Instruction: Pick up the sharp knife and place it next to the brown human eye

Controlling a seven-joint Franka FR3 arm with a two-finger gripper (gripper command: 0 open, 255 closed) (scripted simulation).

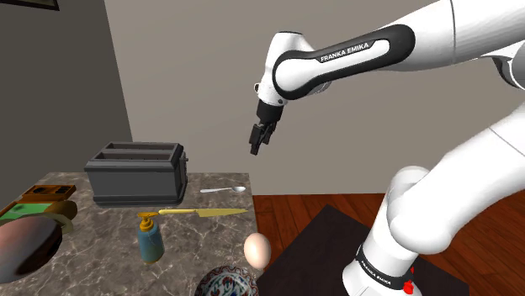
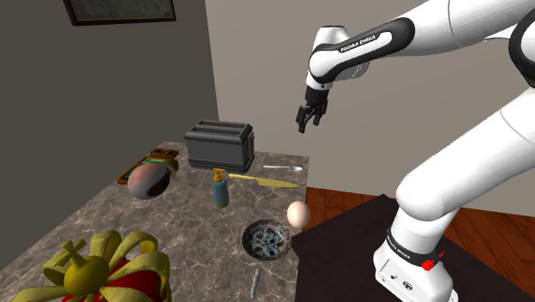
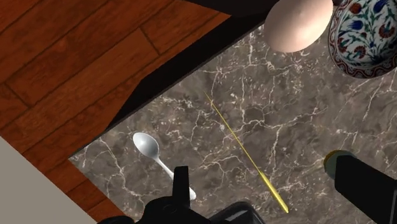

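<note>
The knife is thin and yellow and stands on its edge on the marble table, in front of the toaster. It also shows in the second exterior view and under the hand in the wrist view. A brownish eyeball rests at the table's left in the shoulder view. My gripper hangs high above the table's right edge. In the wrist view the gripper is open, fingers apart and holding nothing.
A dark toaster stands at the back. A spoon lies near the table edge beside the knife. A blue pump bottle, an egg and a patterned bowl sit in front. A yellow bow lies nearest the second exterior camera.
</note>
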